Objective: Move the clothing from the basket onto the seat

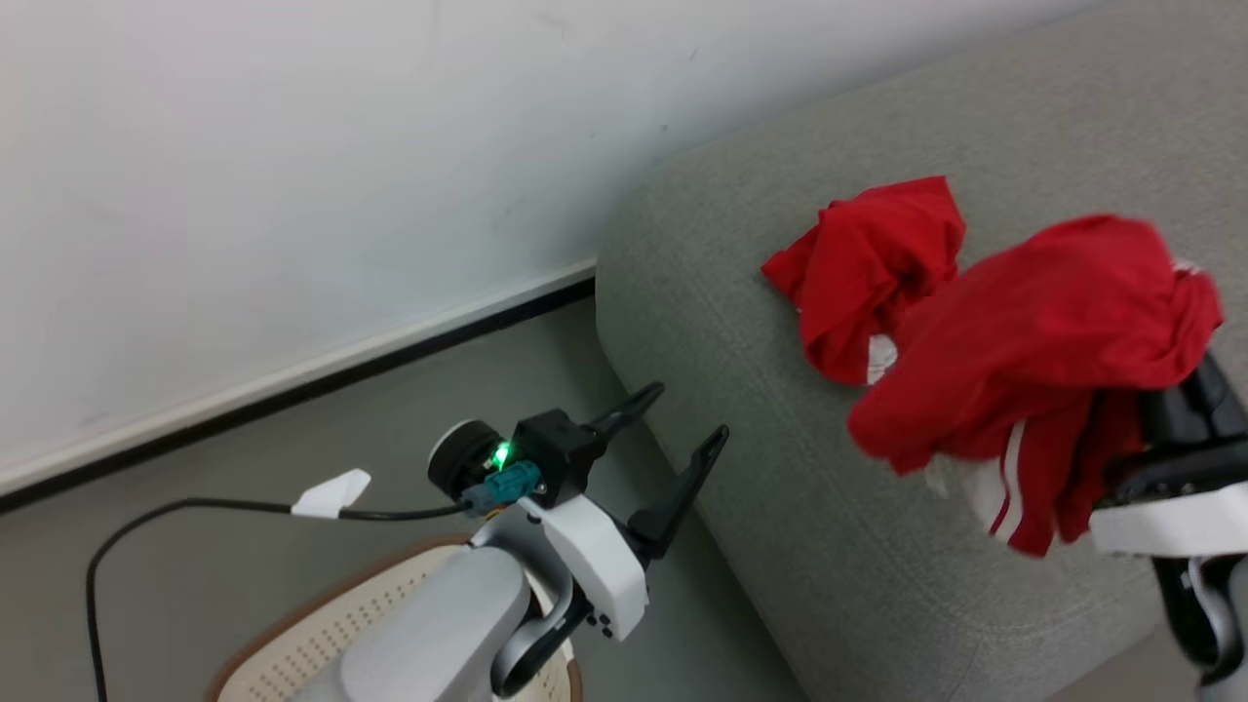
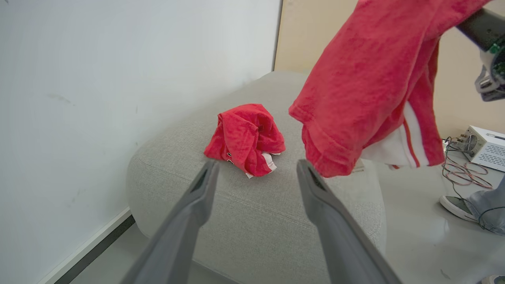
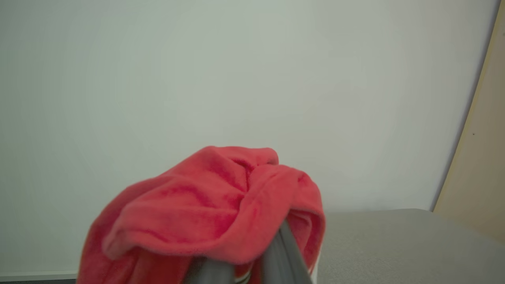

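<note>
The right gripper (image 1: 1194, 400) pinches the striped red garment (image 1: 1033, 331), which hangs above the seat (image 1: 780, 507). At its 10 o'clock, the second red garment (image 1: 868, 273) lies crumpled on the seat. The left gripper (image 1: 684, 414), fingers spread and empty, hovers beside the seat's edge. The basket (image 1: 322, 624) sits at its 7 o'clock.

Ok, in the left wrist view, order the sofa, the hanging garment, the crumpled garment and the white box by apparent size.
1. sofa
2. hanging garment, nearer the camera, so its rank is unsure
3. crumpled garment
4. white box
</note>
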